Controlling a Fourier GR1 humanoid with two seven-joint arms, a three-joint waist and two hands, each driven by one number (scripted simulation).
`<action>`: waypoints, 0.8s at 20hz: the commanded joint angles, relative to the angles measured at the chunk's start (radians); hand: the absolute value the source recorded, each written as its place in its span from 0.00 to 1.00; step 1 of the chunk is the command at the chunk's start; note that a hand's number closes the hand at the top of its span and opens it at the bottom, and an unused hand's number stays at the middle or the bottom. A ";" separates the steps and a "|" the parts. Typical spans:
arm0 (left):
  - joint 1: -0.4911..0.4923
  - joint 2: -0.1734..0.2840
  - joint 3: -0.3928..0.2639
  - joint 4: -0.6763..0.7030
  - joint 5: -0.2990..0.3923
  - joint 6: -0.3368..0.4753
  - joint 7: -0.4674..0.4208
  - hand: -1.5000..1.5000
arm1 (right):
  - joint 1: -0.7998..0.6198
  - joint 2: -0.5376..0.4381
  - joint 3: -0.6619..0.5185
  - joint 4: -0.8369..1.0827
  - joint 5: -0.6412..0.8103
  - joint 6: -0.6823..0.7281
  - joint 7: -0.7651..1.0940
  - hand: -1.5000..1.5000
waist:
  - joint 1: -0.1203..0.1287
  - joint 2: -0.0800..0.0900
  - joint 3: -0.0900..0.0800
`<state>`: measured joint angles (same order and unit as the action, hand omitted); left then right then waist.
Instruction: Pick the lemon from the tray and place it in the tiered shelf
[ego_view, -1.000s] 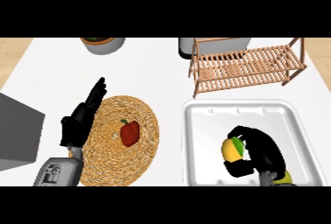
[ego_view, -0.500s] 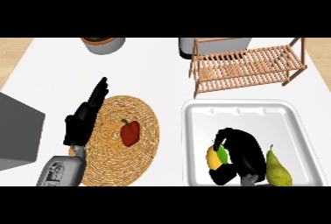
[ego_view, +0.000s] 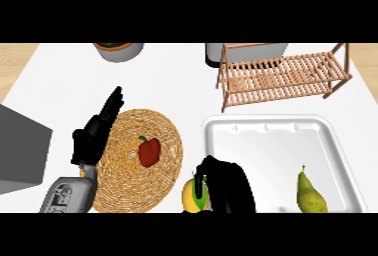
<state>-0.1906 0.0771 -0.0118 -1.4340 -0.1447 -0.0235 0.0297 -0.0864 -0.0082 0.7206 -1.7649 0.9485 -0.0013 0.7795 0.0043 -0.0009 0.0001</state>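
The yellow lemon (ego_view: 193, 196) sits in the curl of my right hand (ego_view: 227, 184), low in the view at the white tray's (ego_view: 273, 127) left rim; the fingers cover part of it. The wooden tiered shelf (ego_view: 284, 76) stands at the back right, apart from the hand. My left hand (ego_view: 94, 134) rests open, fingers up, at the left edge of the woven mat (ego_view: 140, 155).
A red bell pepper (ego_view: 149, 151) lies on the woven mat. A green pear (ego_view: 311, 192) lies in the tray's lower right. A grey box (ego_view: 18, 152) is at the left edge. A bowl (ego_view: 118, 50) and a grey container (ego_view: 247, 50) stand at the back.
My right hand, with the lemon in it, has moved left and toward the lower edge, from the tray's middle to its left rim. The pear came into view. The left hand stayed still.
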 joint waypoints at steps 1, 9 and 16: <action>0.007 0.019 0.017 0.000 0.005 -0.007 -0.012 0.50 | 0.038 0.008 0.053 -0.130 -0.042 -0.157 -0.023 1.00 | -0.007 -0.002 0.001; 0.042 0.000 -0.005 -0.003 -0.001 -0.010 -0.038 0.50 | -0.121 0.008 0.103 -0.377 0.103 -0.114 0.274 1.00 | -0.004 -0.002 -0.001; 0.078 -0.047 -0.061 -0.053 -0.051 0.036 -0.015 0.50 | -0.346 0.008 -0.058 -0.486 0.202 0.131 0.425 1.00 | -0.001 -0.003 -0.001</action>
<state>-0.1409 0.0631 -0.0311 -1.4565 -0.1632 -0.0150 0.0096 -0.3087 -0.0071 0.7284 -2.2003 1.1241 0.0226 1.0645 -0.0009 -0.0035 -0.0010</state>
